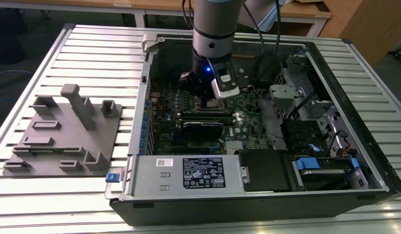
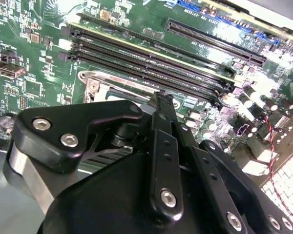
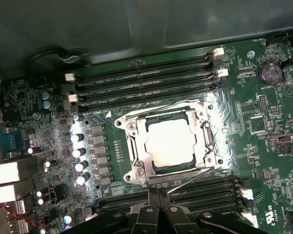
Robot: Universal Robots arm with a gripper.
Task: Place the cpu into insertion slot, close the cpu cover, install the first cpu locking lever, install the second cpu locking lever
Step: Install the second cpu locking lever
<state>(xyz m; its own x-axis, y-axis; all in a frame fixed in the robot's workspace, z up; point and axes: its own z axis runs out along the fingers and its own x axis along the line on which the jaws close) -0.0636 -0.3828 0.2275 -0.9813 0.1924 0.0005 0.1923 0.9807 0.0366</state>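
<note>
First wrist view — cpu (image 3: 170,142) (seated) beside tool (image 3: 158,194).

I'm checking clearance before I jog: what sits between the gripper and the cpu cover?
In the first wrist view, a thin metal locking lever and the near ends of long black slots lie between the gripper and the cpu cover, which lies flat around the cpu.
</note>
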